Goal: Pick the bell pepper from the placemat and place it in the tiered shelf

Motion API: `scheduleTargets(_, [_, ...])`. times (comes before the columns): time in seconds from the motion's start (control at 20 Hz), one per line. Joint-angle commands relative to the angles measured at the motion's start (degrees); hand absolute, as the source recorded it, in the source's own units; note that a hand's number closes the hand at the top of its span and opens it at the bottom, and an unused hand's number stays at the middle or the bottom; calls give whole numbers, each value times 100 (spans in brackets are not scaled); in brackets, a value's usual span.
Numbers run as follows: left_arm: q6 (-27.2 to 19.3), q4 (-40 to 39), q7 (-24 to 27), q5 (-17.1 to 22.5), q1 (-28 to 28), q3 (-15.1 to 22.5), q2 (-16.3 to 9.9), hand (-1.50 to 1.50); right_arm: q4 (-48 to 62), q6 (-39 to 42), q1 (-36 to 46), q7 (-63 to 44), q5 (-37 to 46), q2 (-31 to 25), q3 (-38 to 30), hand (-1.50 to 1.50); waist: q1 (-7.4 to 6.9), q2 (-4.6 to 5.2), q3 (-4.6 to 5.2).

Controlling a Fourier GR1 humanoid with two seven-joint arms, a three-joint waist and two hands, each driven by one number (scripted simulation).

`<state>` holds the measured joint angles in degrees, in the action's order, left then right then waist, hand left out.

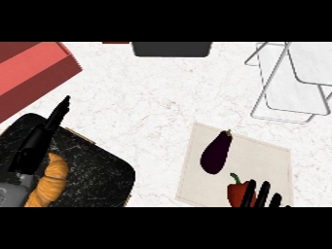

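right hand at the bell pepper, lower right of frame

right hand (260, 194), fingers straight and holding nothing, lay against the red bell pepper (236, 192) on the placemat (269, 158), likely poised to grasp; tiered shelf (298, 80) waited upper right; left hand (40, 136) rested open.

The tabletop (154, 97) is white with faint beige veining, and the placemat (269, 155) under the right hand's black fingers (263, 193) is pale cream with a thin stitched border. Touching those fingers is a red pepper (236, 193) with a green stem, and just beyond them a dark purple eggplant (216, 151). The left hand's black fingers (53, 119) lie over a black, white-speckled tray (103, 170) holding an orange croissant (50, 182); past their tips a red striped box (21, 73), across from them a white wire shelf (301, 78).
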<state>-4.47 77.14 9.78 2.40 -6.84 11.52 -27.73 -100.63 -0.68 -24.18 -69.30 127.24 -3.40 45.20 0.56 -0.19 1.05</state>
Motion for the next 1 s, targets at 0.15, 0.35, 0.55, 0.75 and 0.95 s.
scheduleTargets(0.15, [233, -126, 16, 75, -87, -171, -120, 0, 279, 177, 873, -1070, -501, 323, -113, -150, -66, 30, -111])
scheduleTargets(0.35, [-10, 102, -124, -86, -3, -62, 79, 0, 268, 147, 732, -1084, -525, 323, -135, -150, -50, 13, -113])
scheduleTargets(0.55, [186, 98, -70, -42, 70, -123, -10, 0, 457, 230, 805, -951, -625, 325, -330, 150, -66, 13, -112])
scheduleTargets(0.75, [127, -118, 37, -92, -7, -179, 54, 0, 833, -227, 1051, -993, -1119, 326, -290, 150, -86, 29, -118])
scheduleTargets(0.95, [138, -166, 182, -153, -24, -209, 84, 0, 834, -44, 1143, -841, -1173, 326, -374, 150, -70, 31, -110])
